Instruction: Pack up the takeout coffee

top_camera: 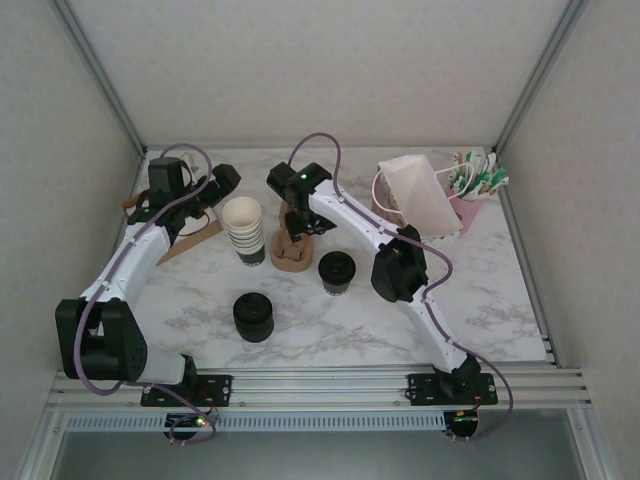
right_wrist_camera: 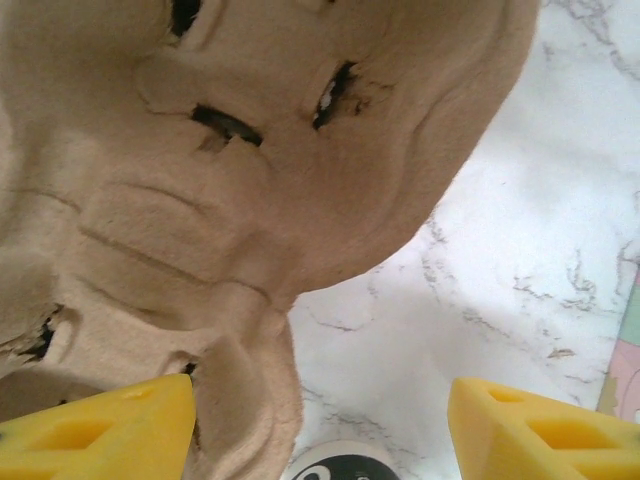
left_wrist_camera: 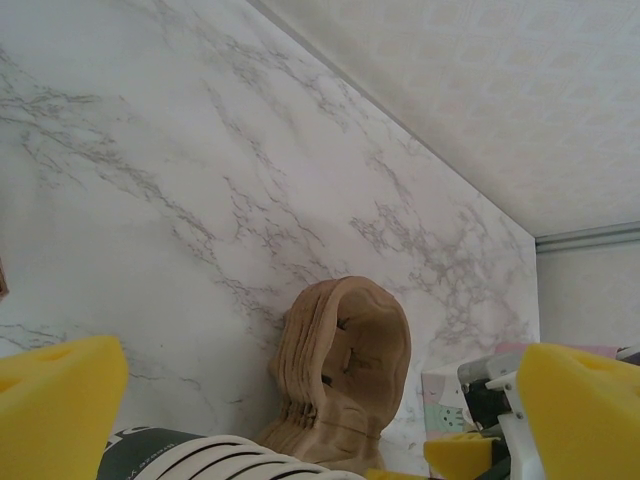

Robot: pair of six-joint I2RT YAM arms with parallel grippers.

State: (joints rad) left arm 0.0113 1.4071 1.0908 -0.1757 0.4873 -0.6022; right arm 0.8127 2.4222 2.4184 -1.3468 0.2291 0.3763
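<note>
We judge the packing barely begun. The coffee cup (top_camera: 337,271) stands lidded on the desk (top_camera: 480,300), just beside the stack of pulp cup trays (top_camera: 291,250), in no tray or bag. Our right pincer (right_wrist_camera: 320,440) hovers, fingers apart, over those trays. The left pincer (left_wrist_camera: 320,430) gapes wide and empty. Seating the cup remains.

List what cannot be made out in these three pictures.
Top view: contents of the white bag, hidden by its walls.
Top view: print on the sachets, too small.
Left wrist view: cup stack, cut off by the bottom edge.
Right wrist view: carrier stack, cut off by the frame.
</note>
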